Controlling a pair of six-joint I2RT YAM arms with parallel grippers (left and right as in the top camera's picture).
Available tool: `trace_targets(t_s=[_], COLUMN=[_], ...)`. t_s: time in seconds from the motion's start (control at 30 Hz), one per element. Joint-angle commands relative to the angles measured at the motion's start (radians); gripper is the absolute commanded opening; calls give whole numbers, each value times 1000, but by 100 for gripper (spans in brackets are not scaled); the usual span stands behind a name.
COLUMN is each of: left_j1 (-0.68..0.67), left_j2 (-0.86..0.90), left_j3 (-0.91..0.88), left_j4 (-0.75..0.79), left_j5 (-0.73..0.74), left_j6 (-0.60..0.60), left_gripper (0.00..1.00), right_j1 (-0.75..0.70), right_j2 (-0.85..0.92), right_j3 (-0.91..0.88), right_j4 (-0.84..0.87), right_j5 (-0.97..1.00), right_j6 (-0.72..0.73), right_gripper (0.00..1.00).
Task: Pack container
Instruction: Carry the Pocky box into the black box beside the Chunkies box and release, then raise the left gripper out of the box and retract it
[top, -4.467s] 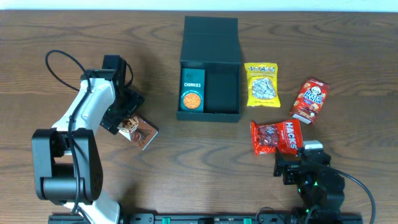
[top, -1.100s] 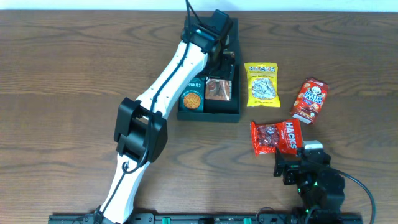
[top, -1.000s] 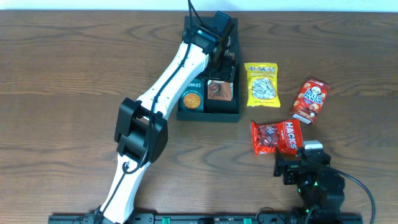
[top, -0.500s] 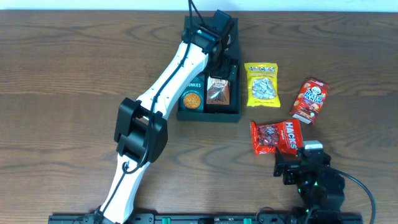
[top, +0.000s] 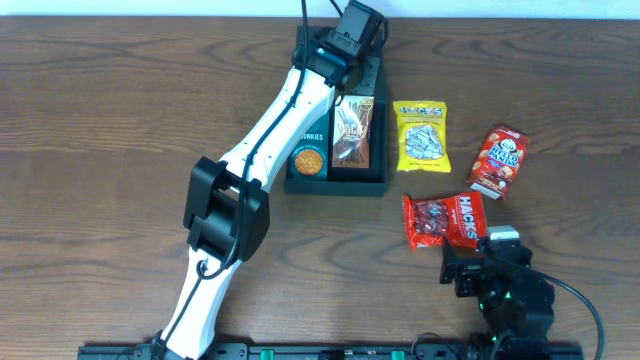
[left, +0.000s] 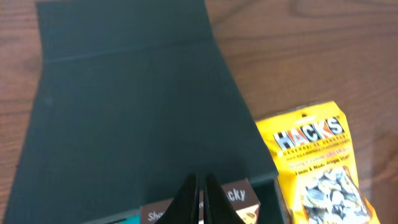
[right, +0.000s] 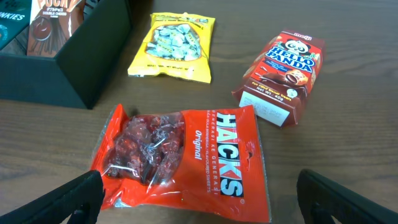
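- Right jaws: spread wide, empty, low over the surface (top: 120, 60), just short of the red Hacks bag (right: 180, 158).
- Hello Panda box (right: 283, 74) and yellow Hacks bag (right: 177, 46): unpacked, beside the container (top: 335, 187).
- Container: open mid-surface, with the Chunkies box (top: 309, 150) and Pocky box (top: 353, 135) side by side inside.
- Left jaws: pressed together, empty, over the lid flap (left: 124, 93).
- Recommended: lift clear of the flap, then load the remaining packs flat.

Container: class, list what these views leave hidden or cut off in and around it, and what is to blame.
- Overhead: the left arm covers the top of the teal cookie box and the rear of the container.
- Left wrist: the bottom edge cuts off the brown snack box; the left gripper hides its middle.
- Right wrist: the left edge crops the container.
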Motion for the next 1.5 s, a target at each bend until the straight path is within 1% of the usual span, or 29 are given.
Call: trace_targets(t_s=[0.0,0.13,0.23,0.3,0.47,0.6,0.8,0.9,1.0,1.1,1.23,1.37,1.47], left_j1=[4,3,3,3,3,3,3,7,15,31,78,129,173], left_j2=[41,77,92,93,92,92,66,31,-18,-60,-100,-106,-105], left_j3=[29,29,29,29,29,34,108,148,161,161,161,161,161], left_j4=[6,2,-19,-34,-74,-77,-107,-146,-182,-222,-270,-314,-340], left_j5=[-35,-18,56,81,82,82,78,57,-3,-39,-27,40,86], left_j6=[21,21,21,21,21,21,22,23,31,87,137,208,231], left_gripper=[6,6,6,6,5,6,6,6,6,5,6,6,6], right_j1=[-5,-5,-5,-5,-5,-5,-5,-5,-5,-5,-5,-5,-5], right_j2=[-5,-5,-5,-5,-5,-5,-5,-5,-5,-5,-5,-5,-5], right_j3=[-9,-9,-9,-9,-9,-9,-9,-9,-9,-9,-9,-9,-9], right_j4=[-2,-2,-2,-2,-2,-2,-2,-2,-2,-2,-2,-2,-2], right_j5=[11,11,11,11,11,11,11,11,11,11,11,11,11], right_j6=[9,9,9,9,9,9,9,9,9,9,9,9,9], right_gripper=[99,99,99,99,99,99,99,99,99,99,99,99,99])
